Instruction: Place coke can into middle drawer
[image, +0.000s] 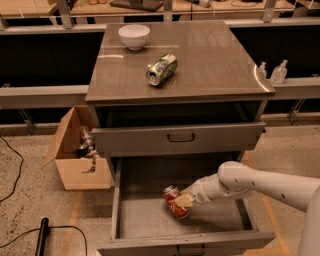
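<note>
The red coke can (174, 200) is tilted inside the open middle drawer (131, 221), low over its grey floor near the middle. My gripper (183, 202) reaches in from the right on a white arm and is opening around the can. The can's silver top points up and to the left. Whether the can touches the drawer floor cannot be told.
A shut top drawer (180, 137) sits above. On the cabinet top (220, 65) lie a green-and-silver can (161, 69) on its side and a white bowl (134, 36). An open cardboard box (80, 150) stands on the floor to the left. Two small bottles (278, 72) stand at the right.
</note>
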